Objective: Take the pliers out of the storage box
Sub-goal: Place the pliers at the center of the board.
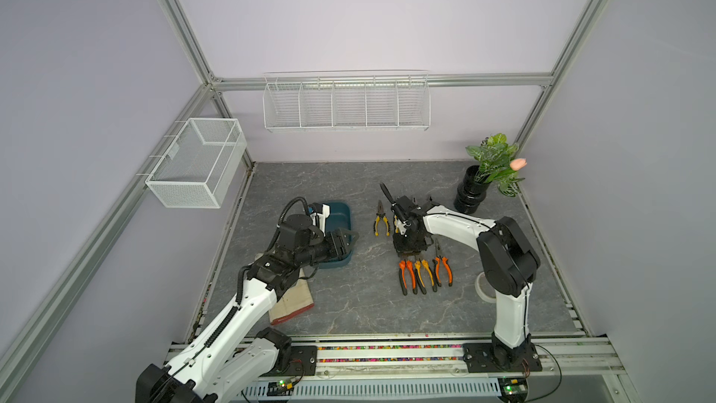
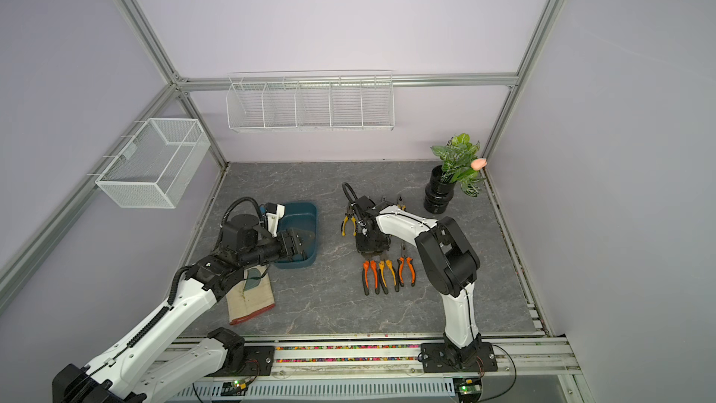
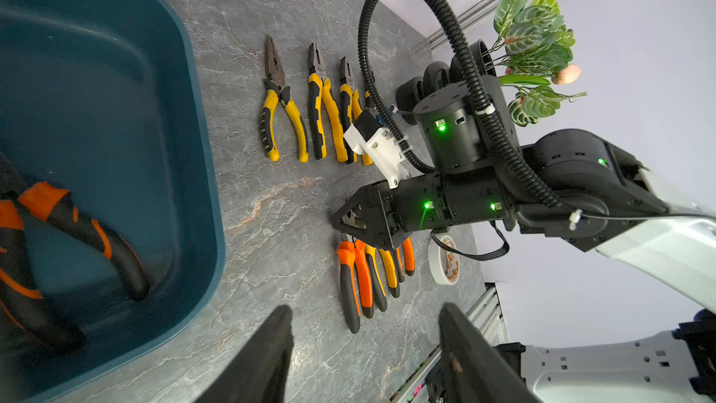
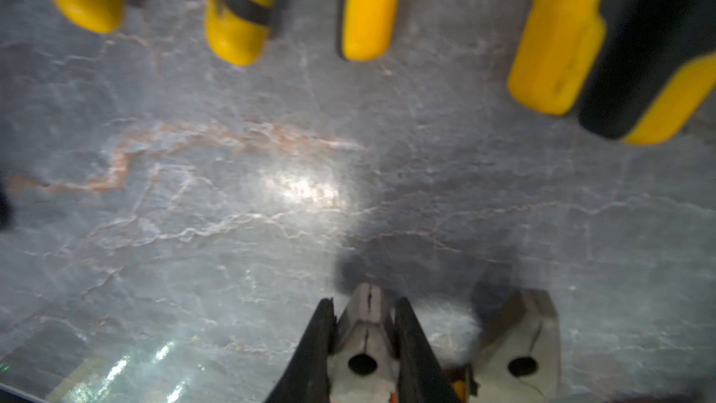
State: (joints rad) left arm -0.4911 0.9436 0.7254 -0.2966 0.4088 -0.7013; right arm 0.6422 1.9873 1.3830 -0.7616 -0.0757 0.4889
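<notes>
Teal storage box [image 3: 193, 129], orange pliers [image 3: 97, 238] inside; other pliers [image 3: 284, 102] rowed beside it

Left arm stretches forward, left gripper [image 3: 365, 308] spread wide and empty; right gripper [image 4: 366, 302] points down, clamped on pliers [image 4: 364, 339].

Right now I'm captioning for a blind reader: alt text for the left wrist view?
Orange-handled pliers lie in the teal storage box; on the grey table beside it, more pliers lie in two rows, the right gripper at one row.
</notes>
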